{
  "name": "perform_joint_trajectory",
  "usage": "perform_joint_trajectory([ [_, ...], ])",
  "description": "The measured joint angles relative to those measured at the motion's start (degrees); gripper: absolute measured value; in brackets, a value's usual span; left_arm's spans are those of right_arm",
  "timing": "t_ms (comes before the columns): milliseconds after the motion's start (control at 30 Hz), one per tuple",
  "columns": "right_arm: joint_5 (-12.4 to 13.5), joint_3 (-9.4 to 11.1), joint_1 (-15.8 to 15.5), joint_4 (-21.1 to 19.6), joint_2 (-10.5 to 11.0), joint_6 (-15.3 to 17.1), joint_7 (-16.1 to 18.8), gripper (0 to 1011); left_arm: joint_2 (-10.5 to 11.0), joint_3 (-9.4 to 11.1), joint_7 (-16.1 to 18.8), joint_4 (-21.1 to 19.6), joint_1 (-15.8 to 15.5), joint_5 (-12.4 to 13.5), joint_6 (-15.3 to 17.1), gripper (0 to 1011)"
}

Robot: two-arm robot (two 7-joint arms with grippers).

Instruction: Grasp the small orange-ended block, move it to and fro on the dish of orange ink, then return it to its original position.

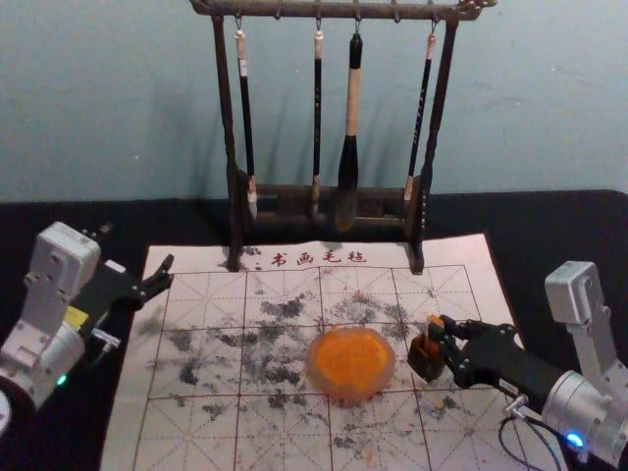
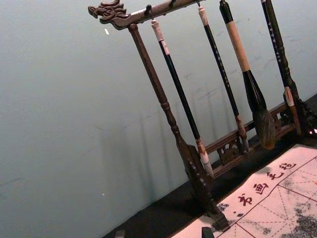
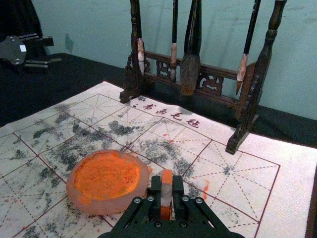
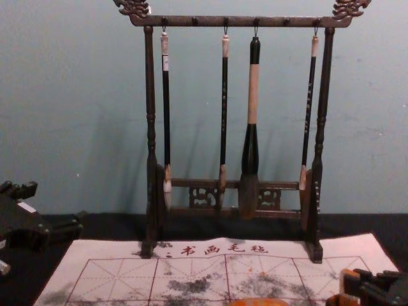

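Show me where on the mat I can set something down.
Smudged but free: the mat between the left gripper and ink dish, and its far right corner between the brush rack and right gripper. Crowded: right of the dish, where that gripper and the block it holds bunch together.

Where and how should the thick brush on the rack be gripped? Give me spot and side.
Take the thick brush by its pale stretch, from the front, closing from left and right. It hangs upright from the rack, with the wall behind; that stretch looks straight, while the black part below flares.
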Motion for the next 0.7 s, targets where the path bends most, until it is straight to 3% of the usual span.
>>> perform_joint_trajectory([
  [67, 0.0, 0.0, 0.0, 0.0, 0.0, 0.0, 0.0, 84, 0.0, 0.0, 0.0, 0.0, 0.0, 0.0, 0.0, 1001],
  [700, 0.0, 0.0, 0.0, 0.0, 0.0, 0.0, 0.0, 80, 0.0, 0.0, 0.0, 0.0, 0.0, 0.0, 0.0, 1001],
])
